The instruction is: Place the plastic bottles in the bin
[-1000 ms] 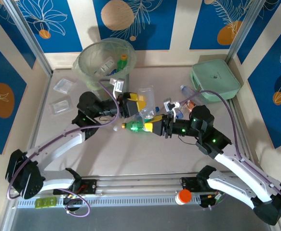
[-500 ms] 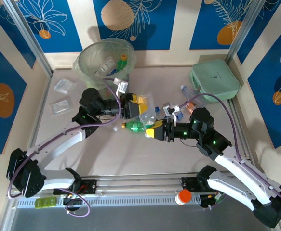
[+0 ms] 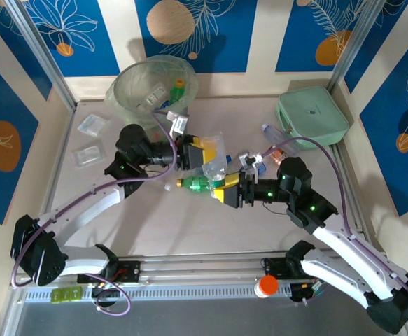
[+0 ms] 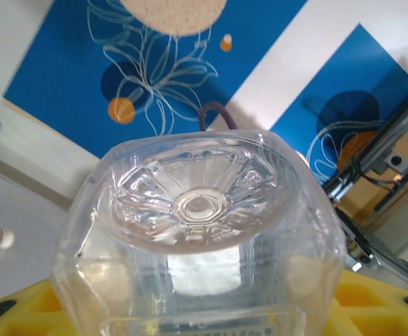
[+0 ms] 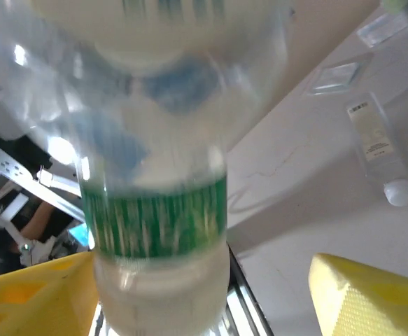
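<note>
Arms reach inward; left claw (image 3: 200,154) grips clear bottle (image 3: 216,155), right claw (image 3: 222,190) spread.

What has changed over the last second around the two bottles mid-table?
The right end effector slid slightly toward the near edge, and its jaws now stand open around the clear bottle; the green one stayed put. The left end effector barely shifted; the clear bottle at it edged nearer. The bin, mint case and packets are unchanged.
</note>
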